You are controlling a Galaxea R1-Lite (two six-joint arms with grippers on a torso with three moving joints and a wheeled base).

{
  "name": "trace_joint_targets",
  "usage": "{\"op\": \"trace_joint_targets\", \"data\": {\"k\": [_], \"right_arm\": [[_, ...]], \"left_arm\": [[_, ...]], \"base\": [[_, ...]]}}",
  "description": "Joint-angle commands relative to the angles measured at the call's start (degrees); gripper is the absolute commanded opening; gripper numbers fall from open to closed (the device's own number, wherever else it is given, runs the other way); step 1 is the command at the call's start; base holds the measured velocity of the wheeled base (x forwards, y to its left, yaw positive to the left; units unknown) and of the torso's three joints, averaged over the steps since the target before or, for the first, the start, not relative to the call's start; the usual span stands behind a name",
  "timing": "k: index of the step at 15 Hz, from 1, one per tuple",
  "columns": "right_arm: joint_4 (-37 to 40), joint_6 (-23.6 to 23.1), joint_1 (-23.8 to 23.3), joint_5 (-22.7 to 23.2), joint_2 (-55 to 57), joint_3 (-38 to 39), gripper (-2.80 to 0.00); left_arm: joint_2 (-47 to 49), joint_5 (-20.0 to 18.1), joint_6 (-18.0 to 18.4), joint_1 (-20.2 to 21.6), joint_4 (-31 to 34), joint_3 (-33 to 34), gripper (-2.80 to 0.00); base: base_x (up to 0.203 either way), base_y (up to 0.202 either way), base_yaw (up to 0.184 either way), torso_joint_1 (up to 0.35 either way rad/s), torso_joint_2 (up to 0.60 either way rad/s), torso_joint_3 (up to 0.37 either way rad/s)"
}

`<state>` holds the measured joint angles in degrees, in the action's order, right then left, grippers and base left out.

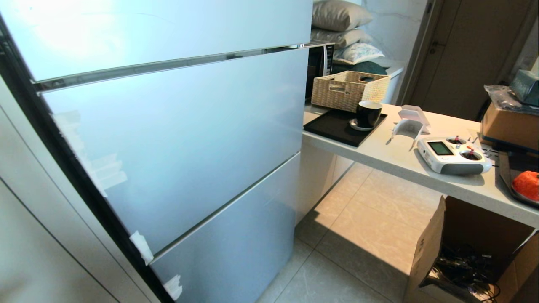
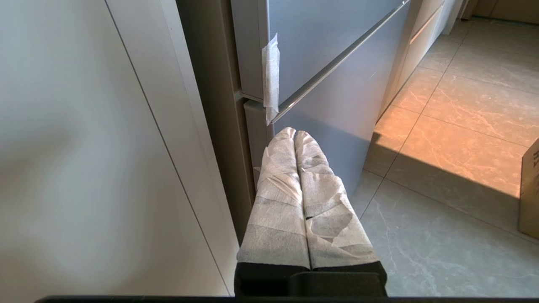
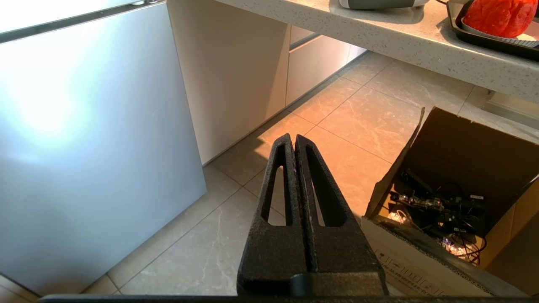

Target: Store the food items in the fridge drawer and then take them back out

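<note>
A fuzzy orange-red fruit (image 1: 526, 185) (image 3: 496, 17) lies in a dark tray (image 1: 508, 179) at the right end of the counter. The fridge (image 1: 177, 139) stands closed on the left, so the inside of the fridge drawer is hidden. No apple shows. My left gripper (image 2: 294, 134), its fingers wrapped in white tape, hangs shut and empty low by the fridge's left edge. My right gripper (image 3: 293, 138), black, hangs shut and empty over the floor tiles between the fridge and a cardboard box. Neither arm shows in the head view.
The pale counter (image 1: 396, 155) holds a black tray with a dark cup (image 1: 369, 113), a wicker basket (image 1: 349, 89), a white remote controller (image 1: 454, 155) and a brown box (image 1: 509, 126). An open cardboard box (image 1: 471, 256) (image 3: 459, 206) of cables stands on the floor under it.
</note>
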<state>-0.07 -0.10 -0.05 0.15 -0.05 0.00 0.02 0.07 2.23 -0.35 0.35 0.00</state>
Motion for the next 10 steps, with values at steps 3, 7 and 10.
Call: {"op": "trace_joint_targets", "data": {"k": [3, 7, 10], "right_arm": [[-0.01, 0.01, 0.04, 0.03, 0.05, 0.0, -2.8], [-0.01, 0.01, 0.03, 0.03, 0.05, 0.0, -2.8], [-0.01, -0.08, 0.01, 0.03, 0.05, 0.0, -2.8]], "left_arm": [[-0.02, 0.02, -0.01, 0.0, 0.0, 0.0, -2.8], [0.07, 0.14, 1.11, 0.01, -1.46, -3.69, -2.8], [8.19, -0.1, -3.18, -0.34, -1.56, -14.89, -2.8]], "base": [[0.0, 0.0, 0.0, 0.0, 0.0, 0.0], [0.0, 0.0, 0.0, 0.0, 0.0, 0.0], [0.0, 0.0, 0.0, 0.0, 0.0, 0.0]]}}
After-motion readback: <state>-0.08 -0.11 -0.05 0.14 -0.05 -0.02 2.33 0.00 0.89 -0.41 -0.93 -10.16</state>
